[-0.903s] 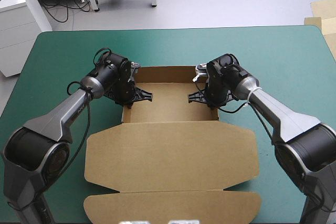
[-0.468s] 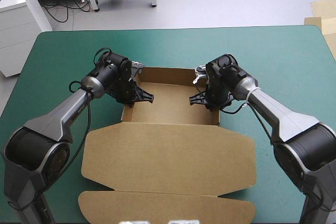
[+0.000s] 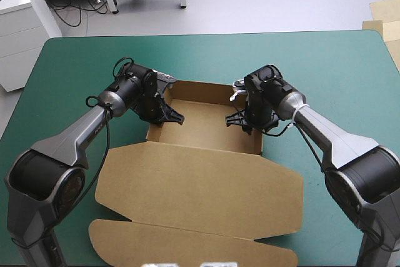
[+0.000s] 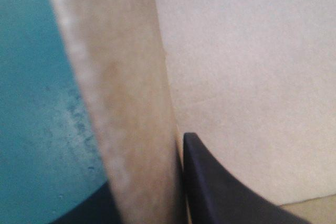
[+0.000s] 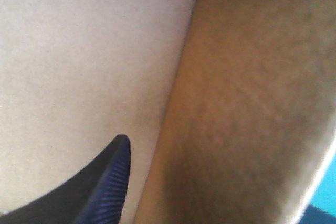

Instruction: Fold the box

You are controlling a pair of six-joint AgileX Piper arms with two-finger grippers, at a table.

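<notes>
The brown box (image 3: 200,179) sits mid-table as an open tray, its floor between the two sets of black fingers and its lid (image 3: 206,201) spread flat behind them, toward the robot. The left gripper (image 3: 167,115) is letting go of the left side wall (image 4: 131,103), the board still between its fingers (image 4: 220,192). The right gripper (image 3: 240,119) loosely straddles the right side wall (image 5: 241,103), one finger (image 5: 100,187) lying inside it. The risk: uneven pulls could twist the tray on the teal-green cover (image 3: 325,60), crease a wall off its score line, or let the thin board slip free. Count: one box, one lid, no firmly held walls, two grippers.
</notes>
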